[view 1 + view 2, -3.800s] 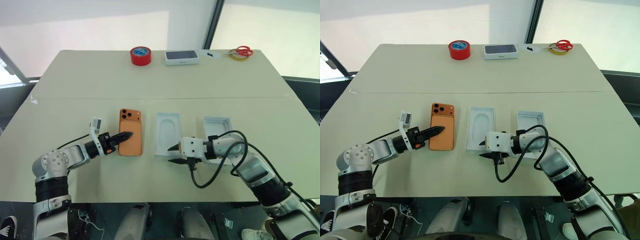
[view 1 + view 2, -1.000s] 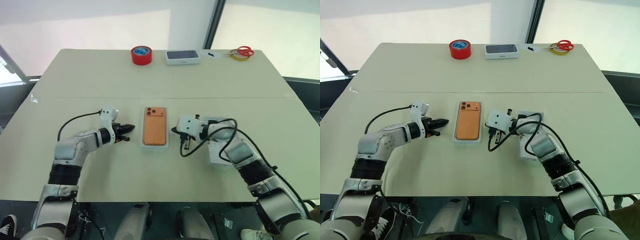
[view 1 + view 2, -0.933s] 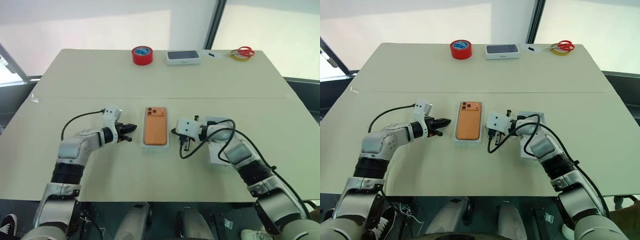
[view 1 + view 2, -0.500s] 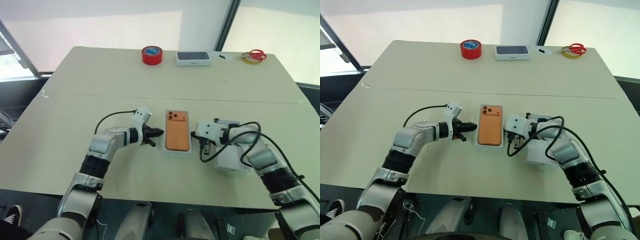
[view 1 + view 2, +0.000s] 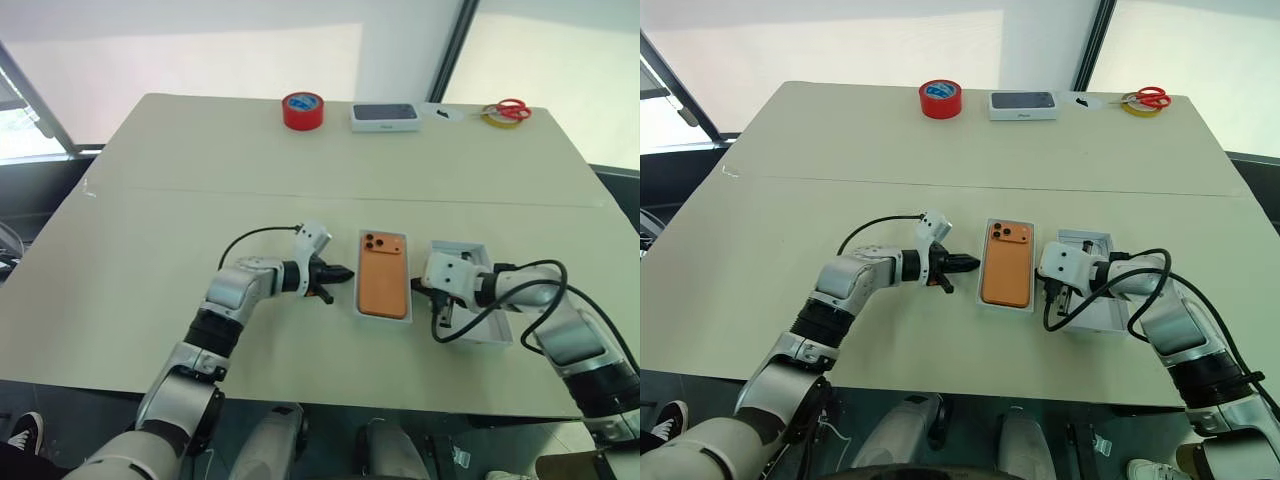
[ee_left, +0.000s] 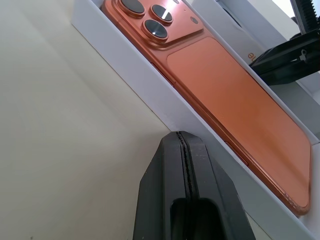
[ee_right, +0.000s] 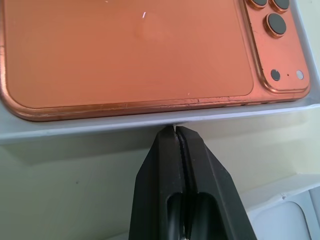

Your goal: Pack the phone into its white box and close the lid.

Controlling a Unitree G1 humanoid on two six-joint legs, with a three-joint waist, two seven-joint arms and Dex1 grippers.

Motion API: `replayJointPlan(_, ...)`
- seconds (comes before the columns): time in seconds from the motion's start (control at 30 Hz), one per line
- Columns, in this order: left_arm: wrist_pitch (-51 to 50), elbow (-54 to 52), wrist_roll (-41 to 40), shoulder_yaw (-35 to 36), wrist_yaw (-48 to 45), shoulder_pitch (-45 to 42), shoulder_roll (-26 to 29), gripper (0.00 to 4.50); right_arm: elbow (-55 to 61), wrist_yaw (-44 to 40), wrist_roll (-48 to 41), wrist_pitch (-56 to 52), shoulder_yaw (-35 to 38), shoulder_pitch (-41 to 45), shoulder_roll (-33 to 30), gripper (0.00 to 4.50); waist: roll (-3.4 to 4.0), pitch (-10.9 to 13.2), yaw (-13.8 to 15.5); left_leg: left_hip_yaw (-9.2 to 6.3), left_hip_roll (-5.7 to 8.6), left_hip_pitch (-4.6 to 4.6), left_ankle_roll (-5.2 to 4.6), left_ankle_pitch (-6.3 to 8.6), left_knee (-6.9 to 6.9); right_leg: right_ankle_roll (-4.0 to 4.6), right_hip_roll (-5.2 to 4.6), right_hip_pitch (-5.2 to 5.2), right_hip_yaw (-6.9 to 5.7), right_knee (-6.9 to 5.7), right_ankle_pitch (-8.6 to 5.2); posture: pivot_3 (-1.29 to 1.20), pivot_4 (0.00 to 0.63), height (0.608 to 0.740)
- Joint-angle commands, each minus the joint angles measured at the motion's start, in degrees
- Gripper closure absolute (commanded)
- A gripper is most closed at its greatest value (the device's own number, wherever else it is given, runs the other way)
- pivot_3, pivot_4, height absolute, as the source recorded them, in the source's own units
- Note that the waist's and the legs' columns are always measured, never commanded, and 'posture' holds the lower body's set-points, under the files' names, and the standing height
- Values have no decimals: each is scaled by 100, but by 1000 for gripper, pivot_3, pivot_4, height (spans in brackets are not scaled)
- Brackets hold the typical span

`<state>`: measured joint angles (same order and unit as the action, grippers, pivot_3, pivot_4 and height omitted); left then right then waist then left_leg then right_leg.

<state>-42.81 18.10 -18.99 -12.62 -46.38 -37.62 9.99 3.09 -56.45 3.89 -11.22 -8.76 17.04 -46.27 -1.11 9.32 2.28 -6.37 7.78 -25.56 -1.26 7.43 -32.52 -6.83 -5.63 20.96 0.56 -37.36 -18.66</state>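
The orange phone (image 5: 383,287) lies back up, its camera block at the far end, inside the shallow white box (image 6: 150,82) near the table's front. My left gripper (image 5: 340,272) is shut and empty, and its tip (image 6: 179,135) sits close against the box's left long wall. My right gripper (image 5: 418,286) is shut and empty too, with its tip (image 7: 175,129) at the box's right wall. The white lid (image 5: 465,250) lies open side up just right of the box, partly under my right arm and its cable.
At the far edge stand a red tape roll (image 5: 303,109), a dark-topped closed white box (image 5: 384,116), red-handled scissors (image 5: 512,106) and a yellow tape ring (image 5: 493,117). A seam (image 5: 200,191) runs across the table's middle.
The box with the phone has slid right, closer to the lid, with my left gripper following behind it. My right gripper has drawn back to the right. The camera has also shifted.
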Motion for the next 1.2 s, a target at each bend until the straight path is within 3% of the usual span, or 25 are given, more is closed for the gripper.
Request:
replayJointPlan(0.03,143,78,116,-30,-14,31,15,4500,102,-65,-83,42,184,-55,-190,4448,0,0,1,0,0,0,-1,0,-2,0,0,-1,-1,0,0,0,150,740)
replayJointPlan(0.17,488,85,215,120,40,71,177,4500,170,118,-46,8,314,-60,-222,4448,0,0,-16,-2,0,-2,-7,5,-13,0,1,-5,-3,0,0,0,150,740)
replayJointPlan(0.2,570,12,181,205,11,104,248,4247,239,-21,-267,-257,418,-58,-253,4214,1,1,-19,-2,-1,-3,-8,6,-16,0,2,-5,-3,0,0,0,150,740)
replayJointPlan(0.3,806,-387,54,467,-138,281,578,3237,417,-247,-505,-359,690,-316,-535,3189,7,4,-44,-2,-5,-6,-8,6,-17,1,4,-2,-3,-1,0,0,150,740)
replayJointPlan(0.43,1171,-1091,-152,738,-547,638,1085,1132,626,-189,-672,-460,981,-491,-725,1059,10,5,-102,-2,-11,-15,-8,6,-15,0,9,10,-2,-1,0,0,150,740)
replayJointPlan(0.6,2368,-1633,-182,1220,-1088,1105,1719,1132,1064,522,-1159,-2318,1409,43,-296,1059,29,16,-193,0,-14,-24,-8,6,-23,16,10,14,2,-4,-8,0,150,740)
replayJointPlan(0.83,3375,-1613,-388,1628,-1885,1602,2324,1132,2093,1061,-1586,-5072,1515,-153,-286,1059,31,15,-134,-1,-12,-57,-10,8,-12,23,8,48,1,1,-10,0,150,740)
replayJointPlan(1.07,3740,-1519,-607,1763,-2574,1894,2740,1132,2859,1548,-1977,-7175,1374,25,-466,1059,40,15,-166,0,-13,-83,-11,8,-28,25,8,73,2,-11,-10,0,150,740)
replayJointPlan(1.2,3832,-1562,-678,1754,-2783,1999,2825,1132,2897,1673,-2543,-8117,1652,352,-125,1059,40,15,-174,2,-15,-83,-12,9,-29,27,9,73,2,-10,-11,0,150,740)
